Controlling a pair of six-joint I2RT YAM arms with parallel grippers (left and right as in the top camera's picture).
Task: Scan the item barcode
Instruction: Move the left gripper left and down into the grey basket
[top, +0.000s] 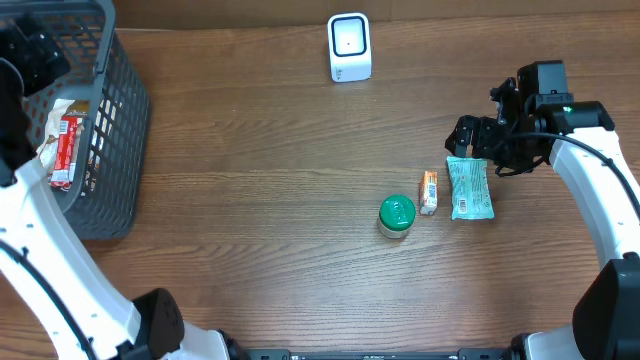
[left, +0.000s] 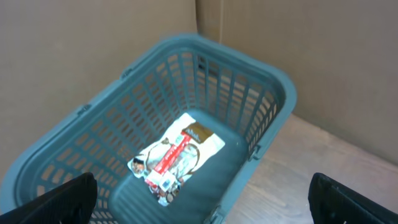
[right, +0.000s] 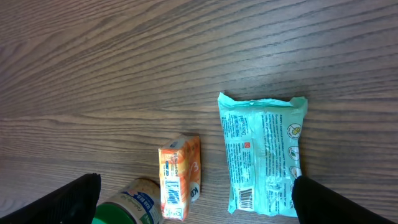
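Note:
A white barcode scanner (top: 349, 47) stands at the table's far middle. Three items lie right of centre: a green-lidded jar (top: 396, 216) (right: 127, 205), a small orange box (top: 428, 191) (right: 180, 177) and a teal packet (top: 470, 188) (right: 262, 152) with its barcode side up. My right gripper (right: 199, 202) hangs open above the orange box and the packet, holding nothing. My left gripper (left: 202, 199) is open above the grey basket (top: 115, 130) (left: 267, 93), where a red packet (top: 65, 140) (left: 174, 157) lies on a white pouch on the bottom.
The basket fills the table's far left corner. Cardboard walls (left: 93, 37) stand behind it. The right arm (top: 590, 170) reaches in from the right edge.

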